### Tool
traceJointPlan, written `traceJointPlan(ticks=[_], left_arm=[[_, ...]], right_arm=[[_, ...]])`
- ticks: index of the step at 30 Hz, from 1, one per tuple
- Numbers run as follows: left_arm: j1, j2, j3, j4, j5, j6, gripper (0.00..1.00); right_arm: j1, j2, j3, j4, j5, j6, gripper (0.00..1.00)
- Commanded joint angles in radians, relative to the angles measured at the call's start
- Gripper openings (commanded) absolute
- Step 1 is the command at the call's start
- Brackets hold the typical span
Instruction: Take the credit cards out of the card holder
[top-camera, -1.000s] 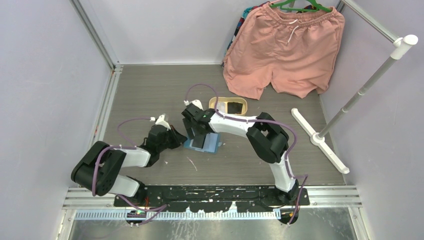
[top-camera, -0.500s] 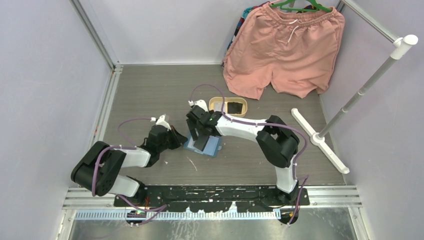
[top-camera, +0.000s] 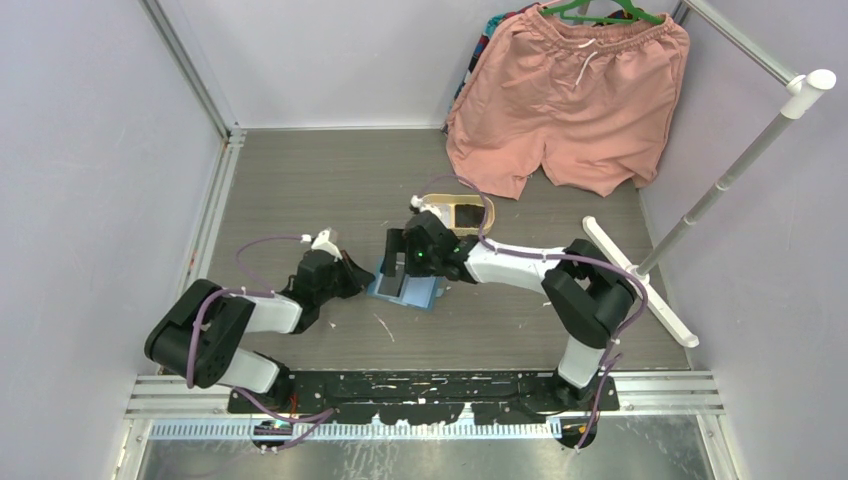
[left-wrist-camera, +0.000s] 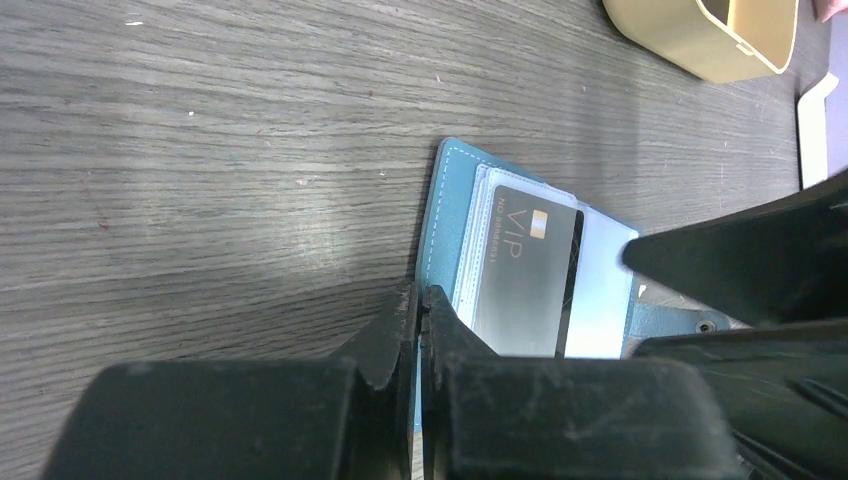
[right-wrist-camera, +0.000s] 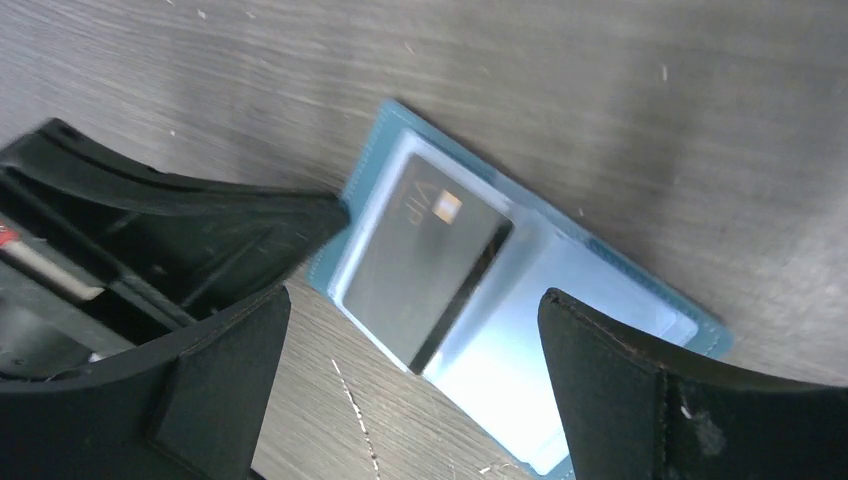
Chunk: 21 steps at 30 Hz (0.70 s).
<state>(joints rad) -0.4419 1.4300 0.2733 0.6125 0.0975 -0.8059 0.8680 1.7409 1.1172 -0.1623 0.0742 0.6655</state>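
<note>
Card holder (right-wrist-camera: 600, 300) lying open and flat on the table (top-camera: 300, 190), midway between the two arms, its pale inner sleeves facing up. A dark credit card (right-wrist-camera: 425, 265) marked VIP sits in the sleeve stack on the half nearer the left arm, and a black edge showing just under it may be a second card, though this cannot be told. Left fingers (left-wrist-camera: 410, 320) are pressed together, their tips touching the holder's stitched outer edge and apparently pinning it down. Right fingers (right-wrist-camera: 230, 370) are spread wide and hang over the holder, one to each side of the dark card and touching nothing. The tan tray (top-camera: 487, 205) stands behind the holder, near but apart from it, and its contents cannot be made out. Judged progress: holder opened and steadied, the visible card not yet extracted, so what remains is to close on that card, draw it from its sleeve, and do the same for any others
</note>
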Motion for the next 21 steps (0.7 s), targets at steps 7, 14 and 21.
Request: traceJointPlan(ticks=[7,14,21], left_arm=[[0.008,0.021,-0.014,-0.007,-0.033,0.019,0.0],[0.008,0.03,-0.017,0.003,-0.027,0.013,0.0],[0.008,0.026,-0.013,-0.005,-0.03,0.017,0.0]], right_arm=[[-0.058,-0.006,-0.223,0.475,-0.204,0.311,1.0],[-0.06,0.061,-0.245,0.598,-0.261,0.395,0.96],[-0.06,0.068,-0.267,0.619,-0.263,0.433,0.96]])
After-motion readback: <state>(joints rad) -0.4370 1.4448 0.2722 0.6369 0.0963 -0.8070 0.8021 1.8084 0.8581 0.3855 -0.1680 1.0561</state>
